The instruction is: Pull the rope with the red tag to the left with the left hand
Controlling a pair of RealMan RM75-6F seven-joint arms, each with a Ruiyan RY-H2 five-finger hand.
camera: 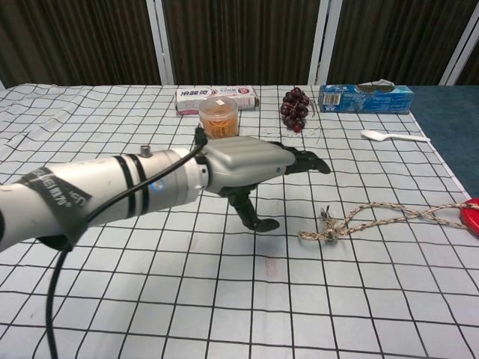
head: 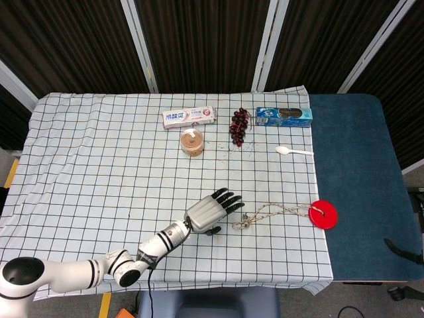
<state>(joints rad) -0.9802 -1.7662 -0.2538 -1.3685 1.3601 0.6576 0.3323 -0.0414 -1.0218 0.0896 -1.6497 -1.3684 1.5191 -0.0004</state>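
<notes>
A braided tan rope lies on the checked cloth, its knotted free end at the left and a round red tag at its right end. My left hand hovers over the cloth just left of the knot, fingers stretched out and apart toward the rope, thumb hanging down, holding nothing. It does not touch the rope. Of the right arm, only a dark sliver shows at the right edge of the head view; the hand itself is mostly out of sight.
Along the far side of the cloth stand a toothpaste box, an orange-filled cup, a bunch of dark grapes, a blue box and a white spoon. Blue tabletop lies bare right of the cloth.
</notes>
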